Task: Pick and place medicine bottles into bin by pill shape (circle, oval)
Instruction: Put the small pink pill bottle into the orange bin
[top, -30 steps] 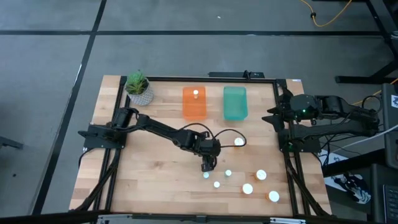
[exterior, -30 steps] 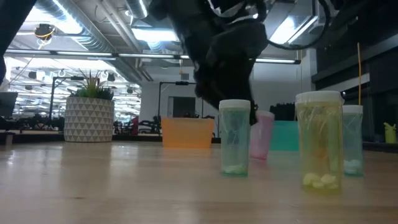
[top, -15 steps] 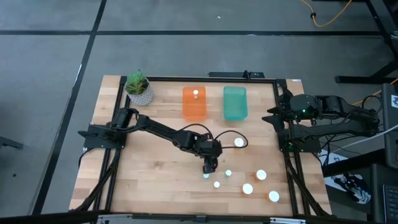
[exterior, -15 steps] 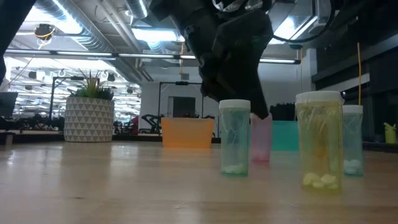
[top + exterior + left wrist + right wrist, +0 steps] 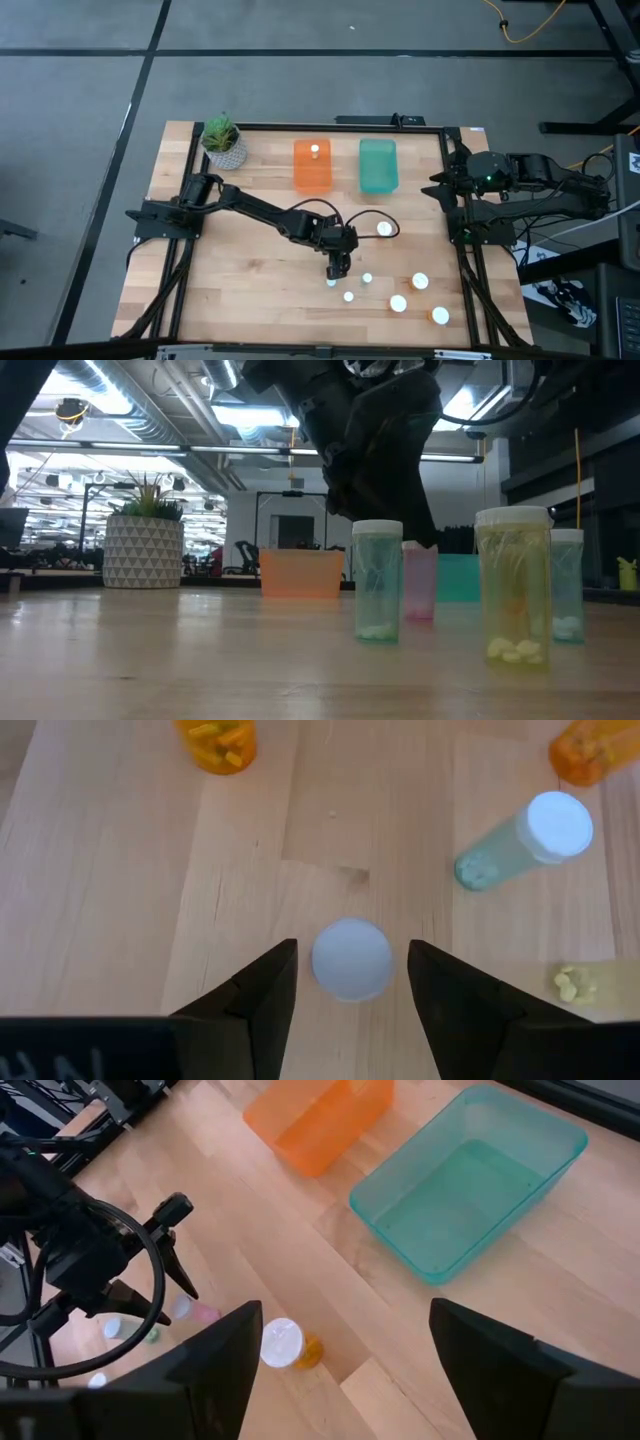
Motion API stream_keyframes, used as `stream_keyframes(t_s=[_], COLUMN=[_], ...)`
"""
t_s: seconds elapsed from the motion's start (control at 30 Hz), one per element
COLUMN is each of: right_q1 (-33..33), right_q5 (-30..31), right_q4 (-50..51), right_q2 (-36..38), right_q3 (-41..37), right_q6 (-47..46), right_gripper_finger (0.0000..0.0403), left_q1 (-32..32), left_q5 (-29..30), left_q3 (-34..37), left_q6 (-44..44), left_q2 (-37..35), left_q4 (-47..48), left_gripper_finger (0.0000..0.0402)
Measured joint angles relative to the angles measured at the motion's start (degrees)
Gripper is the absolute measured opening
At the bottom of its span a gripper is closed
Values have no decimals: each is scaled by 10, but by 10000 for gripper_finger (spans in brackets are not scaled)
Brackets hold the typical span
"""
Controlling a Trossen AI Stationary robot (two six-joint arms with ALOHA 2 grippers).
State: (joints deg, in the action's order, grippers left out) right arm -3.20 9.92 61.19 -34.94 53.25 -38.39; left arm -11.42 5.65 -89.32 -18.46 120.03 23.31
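My left gripper (image 5: 351, 948) is open, pointing down over a small pink-sided bottle with a white cap (image 5: 351, 960), one finger on each side of the cap with a gap showing at both. In the low view the bottle (image 5: 420, 585) stands upright on the table under the gripper. From above, the gripper (image 5: 339, 264) is in the table's middle, among several other white-capped bottles (image 5: 367, 278), (image 5: 398, 303), some of them amber (image 5: 440, 315). One bottle (image 5: 314, 150) lies in the orange bin. My right gripper (image 5: 350, 1380) is open and empty at the table's right edge (image 5: 440, 185).
The orange bin (image 5: 312, 170) and the teal bin (image 5: 378, 166) stand side by side at the table's far edge. A potted plant (image 5: 224, 142) is at the far left corner. One bottle (image 5: 384, 229) stands apart, right of my left gripper. A cable loops above the left arm.
My left gripper has shifted a little, over the pink bottle, so that its fingers now cover the cap in the low view. The bottle was tilted and now stands upright.
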Motion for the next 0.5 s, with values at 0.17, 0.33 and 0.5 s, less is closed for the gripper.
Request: stream_keyframes(t_s=[0.17,0.33,0.5], right_q1=[0,0,0], right_q5=[0,5,8], right_q4=[0,0,0], right_q2=[0,0,0], right_q3=[0,0,0], right_q6=[0,1,1], right_gripper_finger=[289,289,289], left_q1=[-3,-3,-3], left_q5=[4,15,18], left_q3=[0,0,0], left_q6=[10,11,11], left_q2=[0,0,8], left_q4=[0,0,0], left_gripper_finger=[184,184,184])
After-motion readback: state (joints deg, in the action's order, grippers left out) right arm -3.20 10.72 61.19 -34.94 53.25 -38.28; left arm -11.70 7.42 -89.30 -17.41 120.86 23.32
